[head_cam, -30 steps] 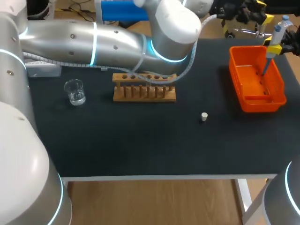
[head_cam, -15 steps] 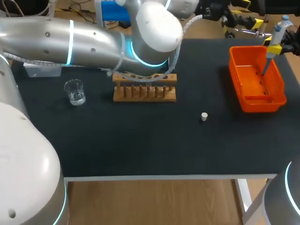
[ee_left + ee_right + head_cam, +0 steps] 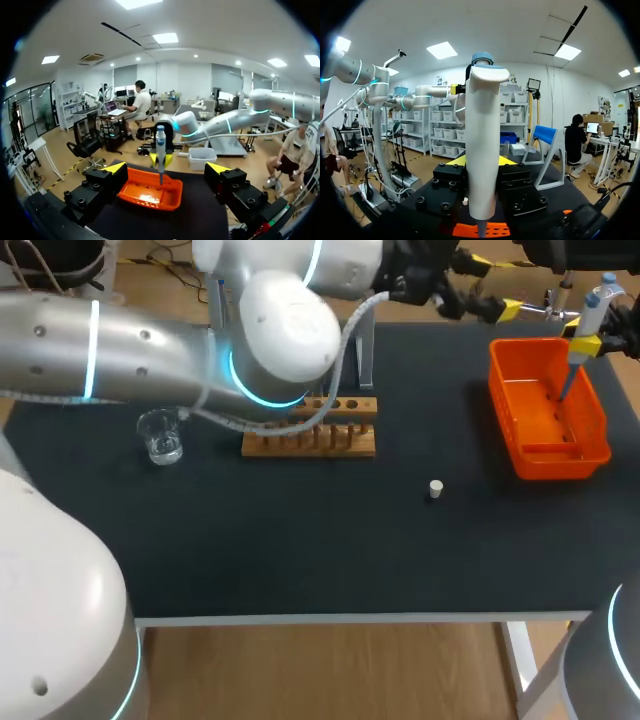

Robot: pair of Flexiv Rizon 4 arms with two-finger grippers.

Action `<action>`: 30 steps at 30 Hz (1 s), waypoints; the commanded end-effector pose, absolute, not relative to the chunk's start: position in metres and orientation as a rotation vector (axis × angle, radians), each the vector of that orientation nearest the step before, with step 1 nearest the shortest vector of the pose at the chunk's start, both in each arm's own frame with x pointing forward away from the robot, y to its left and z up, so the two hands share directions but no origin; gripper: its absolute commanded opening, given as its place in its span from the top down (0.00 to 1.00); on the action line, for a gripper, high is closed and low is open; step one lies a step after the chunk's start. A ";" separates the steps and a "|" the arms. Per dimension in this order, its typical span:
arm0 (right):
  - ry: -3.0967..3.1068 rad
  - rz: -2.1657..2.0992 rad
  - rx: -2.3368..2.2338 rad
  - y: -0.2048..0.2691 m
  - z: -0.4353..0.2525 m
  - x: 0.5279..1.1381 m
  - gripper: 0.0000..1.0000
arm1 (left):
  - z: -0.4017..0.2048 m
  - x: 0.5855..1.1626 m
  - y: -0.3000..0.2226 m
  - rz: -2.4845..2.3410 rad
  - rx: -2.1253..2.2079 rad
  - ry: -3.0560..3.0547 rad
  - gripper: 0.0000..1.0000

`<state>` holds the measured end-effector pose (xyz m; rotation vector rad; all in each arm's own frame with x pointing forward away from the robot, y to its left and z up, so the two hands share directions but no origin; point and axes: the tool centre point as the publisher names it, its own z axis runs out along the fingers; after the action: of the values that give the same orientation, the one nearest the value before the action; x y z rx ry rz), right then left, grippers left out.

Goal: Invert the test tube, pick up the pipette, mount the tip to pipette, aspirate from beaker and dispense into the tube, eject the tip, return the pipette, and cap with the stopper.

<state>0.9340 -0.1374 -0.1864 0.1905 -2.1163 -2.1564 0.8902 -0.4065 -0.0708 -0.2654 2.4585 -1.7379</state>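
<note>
Beaker: one is standing on the table.
Wooden rack: one is standing there too.
Stopper: one is lying on the table.
Orange basket: one is sitting on the table.
Pipette: one is hanging over the basket.
Arms: two are showing, the left arm and the right arm.

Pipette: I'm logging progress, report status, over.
Right gripper shut on pipette, held over orange bin. Left gripper open, empty, facing it. Stopper loose on table. Nothing in the way.
</note>
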 end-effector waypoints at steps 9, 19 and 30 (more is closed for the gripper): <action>-2.116 -2.151 0.194 -0.139 -0.186 0.935 1.00 | -0.095 0.861 -0.356 -1.807 -0.283 2.378 0.00; -2.116 -2.151 0.194 -0.139 -0.186 0.935 1.00 | -0.116 0.841 -0.327 -1.865 -0.310 2.308 0.00; -2.116 -2.151 0.194 -0.139 -0.186 0.935 1.00 | -0.141 0.824 -0.304 -1.940 -0.239 2.277 0.00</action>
<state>0.9340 -0.1374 -0.1864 0.1905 -2.1163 -2.1564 0.8268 -0.3177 -0.1346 -0.2686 2.4211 -1.7570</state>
